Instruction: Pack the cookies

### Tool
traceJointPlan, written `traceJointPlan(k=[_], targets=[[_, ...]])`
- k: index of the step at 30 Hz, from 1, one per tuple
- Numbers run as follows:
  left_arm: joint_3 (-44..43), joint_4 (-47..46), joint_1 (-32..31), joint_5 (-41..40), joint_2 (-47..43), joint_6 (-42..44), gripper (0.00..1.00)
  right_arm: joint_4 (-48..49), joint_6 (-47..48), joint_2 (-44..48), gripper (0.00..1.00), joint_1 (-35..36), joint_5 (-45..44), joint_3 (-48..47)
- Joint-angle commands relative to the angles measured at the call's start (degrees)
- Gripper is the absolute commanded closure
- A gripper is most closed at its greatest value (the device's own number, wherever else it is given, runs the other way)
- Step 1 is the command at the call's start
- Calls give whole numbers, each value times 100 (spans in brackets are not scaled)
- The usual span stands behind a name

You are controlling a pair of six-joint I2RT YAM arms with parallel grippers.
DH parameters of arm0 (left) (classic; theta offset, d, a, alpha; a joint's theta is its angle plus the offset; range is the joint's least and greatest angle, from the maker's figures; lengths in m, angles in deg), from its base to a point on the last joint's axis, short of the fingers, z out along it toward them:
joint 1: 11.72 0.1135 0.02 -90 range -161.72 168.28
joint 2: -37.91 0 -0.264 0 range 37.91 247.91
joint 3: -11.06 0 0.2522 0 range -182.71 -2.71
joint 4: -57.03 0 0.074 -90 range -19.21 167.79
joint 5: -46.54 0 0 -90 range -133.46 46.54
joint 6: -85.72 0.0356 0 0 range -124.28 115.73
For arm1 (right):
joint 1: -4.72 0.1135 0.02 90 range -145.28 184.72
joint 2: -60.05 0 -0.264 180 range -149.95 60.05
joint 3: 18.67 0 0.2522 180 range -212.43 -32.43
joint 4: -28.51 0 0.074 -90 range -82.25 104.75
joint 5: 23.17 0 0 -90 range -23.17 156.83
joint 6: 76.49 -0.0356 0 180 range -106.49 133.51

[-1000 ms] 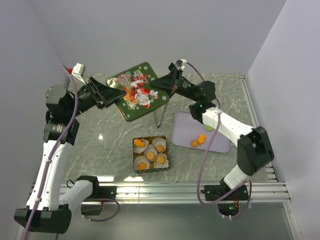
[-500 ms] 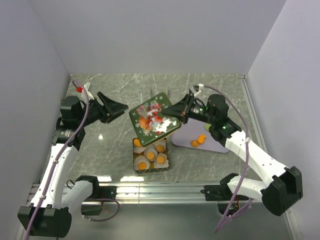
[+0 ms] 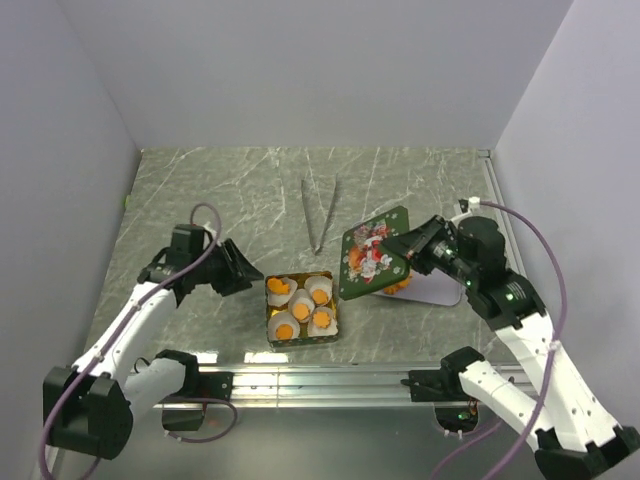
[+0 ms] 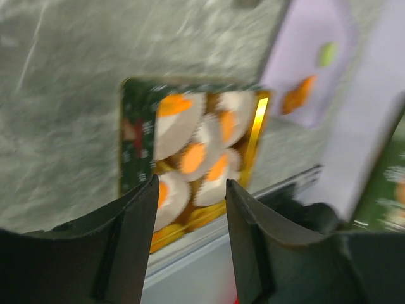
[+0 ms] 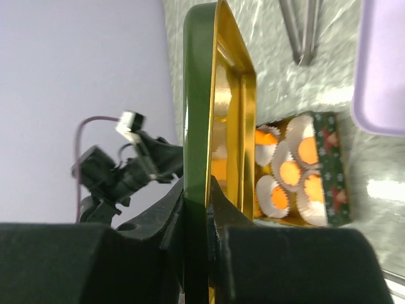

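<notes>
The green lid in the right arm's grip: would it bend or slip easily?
The lid looks like thin metal with a shiny gold inside, so it is probably stiff and light. That glossy surface may be slippery. The right end effector pinches only one edge, so the tilted lid could swing or slide if jolted.

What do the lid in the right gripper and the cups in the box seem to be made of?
The lid looks like thin metal: glossy gold inside, green painted outside. The cups look like white matte paper, by their pleated walls.
</notes>
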Motion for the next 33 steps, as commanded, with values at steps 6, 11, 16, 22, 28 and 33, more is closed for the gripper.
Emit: traceJointPlan(k=[6,11,16,22,28,33], targets=[[19,106,-1225,-1425,812,79,52,-882,304,553,100,-52,-365,-82],[-236,273,-1708,-2014,1400,176,57,-1058,321,738,100,-61,-383,-47],[-421,327,-1849,-2261,1806,246,71,-1208,392,869,100,-61,-488,-91],[-702,396,-1876,-2374,2105,299,92,-1349,436,1027,100,-79,-541,5],[-1290,581,-1867,-2515,2579,378,98,-1349,374,1168,100,-79,-567,182],[-2099,757,-1867,-2638,3308,606,99,-1393,427,1169,100,-87,-646,129]])
